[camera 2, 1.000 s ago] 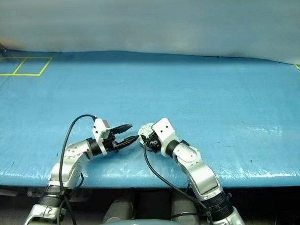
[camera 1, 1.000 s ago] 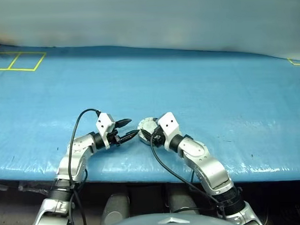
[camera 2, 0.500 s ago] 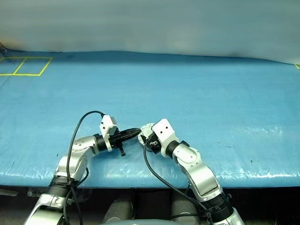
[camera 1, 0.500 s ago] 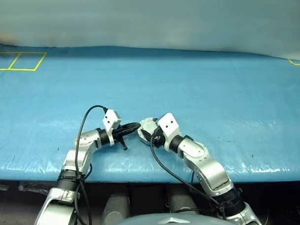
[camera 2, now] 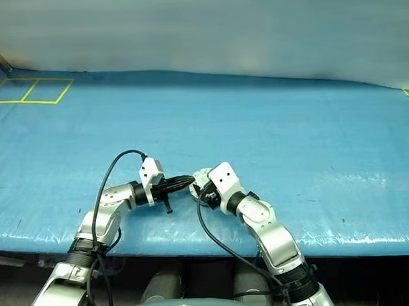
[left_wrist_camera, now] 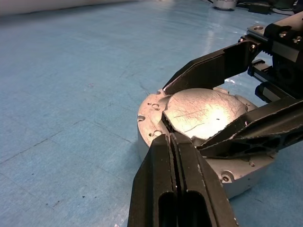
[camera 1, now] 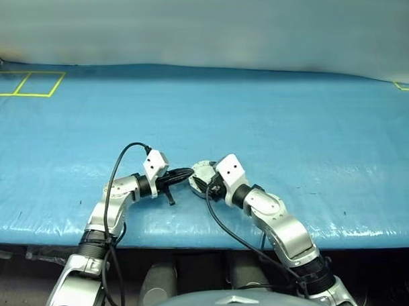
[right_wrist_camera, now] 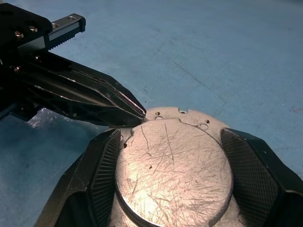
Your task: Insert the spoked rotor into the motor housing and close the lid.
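The motor housing (left_wrist_camera: 150,138) sits on the blue table near its front edge, with the lid (right_wrist_camera: 173,170) lying flat on it, plain scratched grey face up. My right gripper (right_wrist_camera: 170,137) has its fingers (right_wrist_camera: 102,165) against both sides of the lid's raised centre. From the left, my left gripper (left_wrist_camera: 169,135) is shut with nothing between its fingers, and its tips touch the lid's rim. In the head views both grippers meet at the housing (camera 1: 201,170). The spoked rotor is hidden.
A blue tarp (camera 1: 270,117) covers the table, whose front edge (camera 1: 194,234) runs just behind my wrists. Yellow tape squares (camera 1: 27,83) mark the far left corner, and a yellow mark (camera 1: 405,87) shows at the far right. Black cables loop off both wrists.
My left gripper has gone from open to shut and has shifted right until its tips reach the lid's rim. The right gripper and the housing have stayed put.
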Robot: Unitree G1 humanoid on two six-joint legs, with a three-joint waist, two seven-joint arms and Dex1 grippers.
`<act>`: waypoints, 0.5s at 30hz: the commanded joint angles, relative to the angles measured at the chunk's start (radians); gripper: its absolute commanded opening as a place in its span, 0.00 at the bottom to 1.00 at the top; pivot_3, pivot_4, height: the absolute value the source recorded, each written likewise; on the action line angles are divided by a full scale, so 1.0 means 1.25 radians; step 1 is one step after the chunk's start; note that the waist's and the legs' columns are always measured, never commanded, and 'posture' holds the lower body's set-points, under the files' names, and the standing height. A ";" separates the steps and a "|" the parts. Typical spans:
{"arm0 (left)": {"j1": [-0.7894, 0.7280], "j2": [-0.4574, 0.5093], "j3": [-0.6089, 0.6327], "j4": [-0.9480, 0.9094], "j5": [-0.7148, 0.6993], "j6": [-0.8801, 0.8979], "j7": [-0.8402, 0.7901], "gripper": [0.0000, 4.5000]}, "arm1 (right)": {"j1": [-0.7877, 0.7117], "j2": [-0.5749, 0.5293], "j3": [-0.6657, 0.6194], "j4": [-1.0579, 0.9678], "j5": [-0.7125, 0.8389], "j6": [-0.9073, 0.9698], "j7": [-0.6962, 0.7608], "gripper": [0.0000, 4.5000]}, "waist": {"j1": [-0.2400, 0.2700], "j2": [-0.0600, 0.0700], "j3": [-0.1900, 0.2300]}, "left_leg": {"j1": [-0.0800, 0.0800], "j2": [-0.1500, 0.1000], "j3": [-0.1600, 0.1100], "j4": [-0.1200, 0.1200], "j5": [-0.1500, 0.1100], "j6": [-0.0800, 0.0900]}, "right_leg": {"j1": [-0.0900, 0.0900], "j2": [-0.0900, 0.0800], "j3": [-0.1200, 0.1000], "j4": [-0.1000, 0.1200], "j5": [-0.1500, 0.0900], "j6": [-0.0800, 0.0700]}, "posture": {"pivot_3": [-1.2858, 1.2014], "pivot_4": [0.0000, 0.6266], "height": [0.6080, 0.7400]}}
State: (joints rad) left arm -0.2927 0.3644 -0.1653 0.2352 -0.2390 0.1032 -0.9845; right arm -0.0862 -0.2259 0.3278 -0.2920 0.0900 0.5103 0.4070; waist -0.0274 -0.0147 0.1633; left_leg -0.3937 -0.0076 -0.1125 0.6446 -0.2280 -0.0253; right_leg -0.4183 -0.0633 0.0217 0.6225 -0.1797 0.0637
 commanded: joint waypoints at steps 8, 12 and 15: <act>0.020 0.004 0.005 -0.006 0.008 -0.002 0.018 0.00 | 0.052 0.008 -0.083 -0.164 0.131 0.049 0.037 0.99 | 0.001 0.000 0.001 | -0.001 0.000 0.000 -0.003 -0.001 -0.002 | -0.001 0.000 0.000 -0.001 -0.001 0.000 | 0.52 0.24 1.00; 0.025 0.002 0.001 -0.012 0.006 0.000 0.017 0.00 | 0.053 0.039 -0.142 -0.196 0.210 0.090 0.020 0.99 | 0.001 0.001 0.001 | -0.001 0.000 0.000 -0.002 -0.001 -0.002 | -0.002 0.000 0.000 -0.001 -0.001 0.000 | 0.52 0.24 1.00; 0.025 0.000 -0.002 -0.014 0.005 0.000 0.012 0.00 | 0.060 0.083 -0.227 -0.198 0.287 0.159 -0.031 0.99 | 0.002 0.001 0.001 | -0.001 0.000 0.000 -0.002 -0.001 -0.002 | -0.002 0.000 0.000 -0.001 -0.002 0.000 | 0.52 0.24 1.00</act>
State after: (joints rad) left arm -0.2723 0.3629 -0.1499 0.2321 -0.2451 0.0991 -0.9612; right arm -0.0141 -0.1351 0.1019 -0.4984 0.3886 0.6721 0.3985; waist -0.0252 -0.0139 0.1652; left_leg -0.3950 -0.0073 -0.1129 0.6415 -0.2295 -0.0275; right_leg -0.4204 -0.0630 0.0212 0.6216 -0.1816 0.0636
